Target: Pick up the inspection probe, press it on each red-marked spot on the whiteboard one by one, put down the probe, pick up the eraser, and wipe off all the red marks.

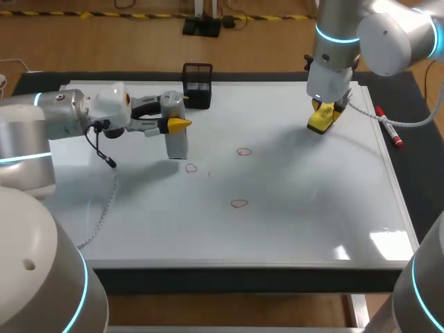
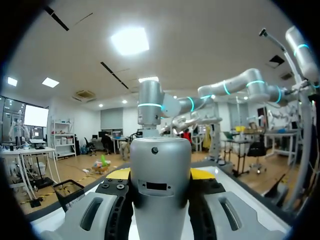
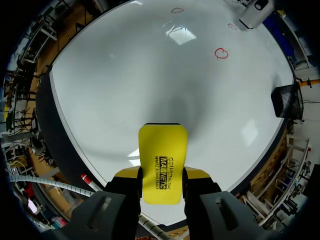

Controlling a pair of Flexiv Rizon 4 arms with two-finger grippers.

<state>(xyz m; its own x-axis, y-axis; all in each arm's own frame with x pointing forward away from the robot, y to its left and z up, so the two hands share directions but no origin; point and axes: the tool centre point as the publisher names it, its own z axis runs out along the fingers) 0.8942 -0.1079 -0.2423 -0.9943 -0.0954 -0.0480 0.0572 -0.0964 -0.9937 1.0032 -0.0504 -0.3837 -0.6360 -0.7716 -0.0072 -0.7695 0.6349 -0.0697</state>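
Left arm's big grey link (image 1: pixel 31 139) fills the left edge of the head view, nearest the lens, forearm running level to the right over the whiteboard (image 1: pixel 298 215). Left gripper (image 1: pixel 179 124) lies on its side, fingers clamped on the inspection probe (image 1: pixel 177 142) from both sides. The left wrist view confirms it: the silver probe body (image 2: pixel 161 170) sits between the finger pads of the left gripper (image 2: pixel 160 174). The probe hangs upright, left of centre, with its lower end just up-left of one red mark (image 1: pixel 191 168). Can't tell if it touches the board.

Right arm drops in from the upper right, wrist vertical. Right gripper (image 1: pixel 323 116) points down and grips the yellow eraser (image 1: pixel 320 125) near the board's upper right edge. In the right wrist view the eraser (image 3: pixel 162 160) is pinched between both fingers of that gripper (image 3: pixel 162 173). Contact with the board is unclear.

Two more red marks sit at centre (image 1: pixel 243 151) and lower centre (image 1: pixel 239 203). Black mesh basket (image 1: pixel 197 85) is at the board's top edge, and a red marker (image 1: pixel 390 132) lies on the dark table right of the board.
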